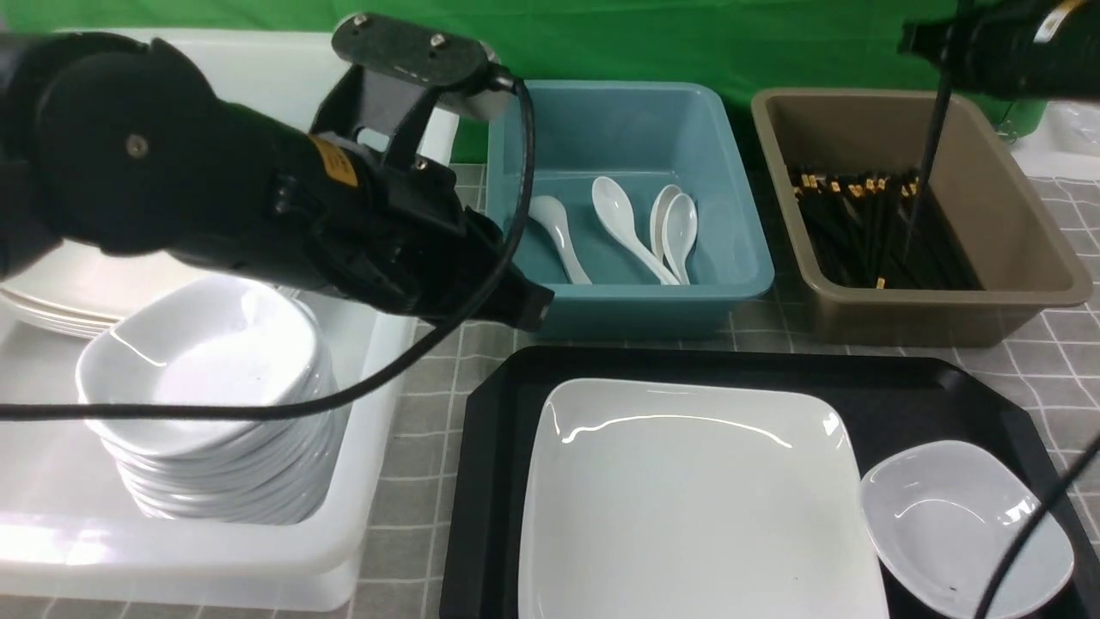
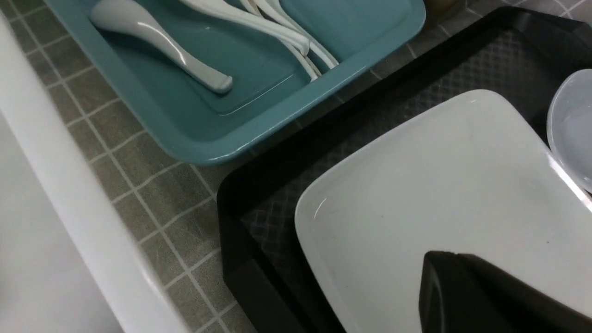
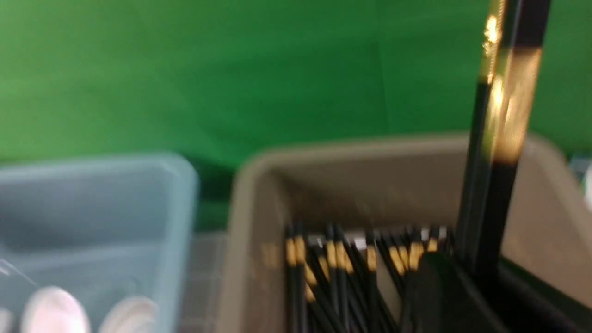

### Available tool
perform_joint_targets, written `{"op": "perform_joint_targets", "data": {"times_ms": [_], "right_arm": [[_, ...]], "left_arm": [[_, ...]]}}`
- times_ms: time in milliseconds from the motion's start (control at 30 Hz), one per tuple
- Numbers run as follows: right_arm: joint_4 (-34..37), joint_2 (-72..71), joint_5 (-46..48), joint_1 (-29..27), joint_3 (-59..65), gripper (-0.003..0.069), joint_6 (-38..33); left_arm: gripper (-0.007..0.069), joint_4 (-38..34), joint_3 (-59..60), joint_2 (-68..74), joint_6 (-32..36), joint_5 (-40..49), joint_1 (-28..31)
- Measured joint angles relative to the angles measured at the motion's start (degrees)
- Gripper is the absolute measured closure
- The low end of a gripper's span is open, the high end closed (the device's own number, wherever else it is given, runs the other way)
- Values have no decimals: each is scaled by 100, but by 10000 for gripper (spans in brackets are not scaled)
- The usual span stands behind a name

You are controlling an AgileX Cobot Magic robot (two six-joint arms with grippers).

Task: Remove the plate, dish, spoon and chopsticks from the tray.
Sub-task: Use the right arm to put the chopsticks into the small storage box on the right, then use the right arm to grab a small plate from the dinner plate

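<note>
The white square plate [image 1: 696, 507] fills the middle of the black tray [image 1: 494, 430], and the small white dish [image 1: 962, 524] sits beside it at the tray's right end. No spoon lies on the tray; several white spoons [image 1: 619, 223] rest in the teal bin [image 1: 627, 120]. My right gripper [image 1: 941, 47] hangs high over the brown bin [image 1: 1023, 232], shut on the black gold-banded chopsticks [image 1: 932, 146], which hang upright with their tips in the bin. My left gripper [image 1: 528, 309] is shut and empty above the plate's [image 2: 439, 185] far left part, a single dark wedge [image 2: 455, 255].
A white bin [image 1: 378, 361] on the left holds a stack of white dishes [image 1: 206, 387] and flat plates [image 1: 69, 297]. The brown bin holds many black chopsticks [image 1: 851, 232]. A grey checked cloth [image 1: 430, 430] covers the table. A cable [image 1: 1031, 516] crosses the dish.
</note>
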Motion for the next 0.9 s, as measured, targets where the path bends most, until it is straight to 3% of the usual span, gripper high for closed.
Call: {"op": "perform_joint_targets", "data": {"times_ms": [33,100,133,167,233,300,333,400,433,467,567,667,900], "right_arm": [[0,45,0,0,0,537,0],[-5,207,26,-7,0,407,0],[-5,207,41,-7,0,384,0],[-5,160,434,-7,-16,297,0],[-5,-1,1292,-7,-111,230,-23],[1,-241,2437,-7,-252,223,-132],[1,-241,2572,-7,-252,224,-150],[-6,-670,4267,48,-286,284,-430],[-6,-699,4384,57,-278,284,-455],[-13,-966,5397,182,-124,348,-609],[-13,-1234,6181,524,460,386,-674],[-24,-1396,6137,990,1201,355,-762],[-424,-1582,5355,2354,2883,162,-874]], "left_arm": [[624,0,0,0,0,0,0],[624,0,0,0,0,0,0],[624,0,0,0,0,0,0],[624,0,0,0,0,0,0],[624,6,0,0,0,21,0],[624,6,0,0,0,66,0],[624,6,0,0,0,80,0],[624,11,0,0,0,183,0],[624,11,0,0,0,194,0],[624,35,0,0,0,237,0],[624,48,0,0,0,312,0],[624,67,0,0,0,426,0],[624,72,0,0,0,892,0]]}}
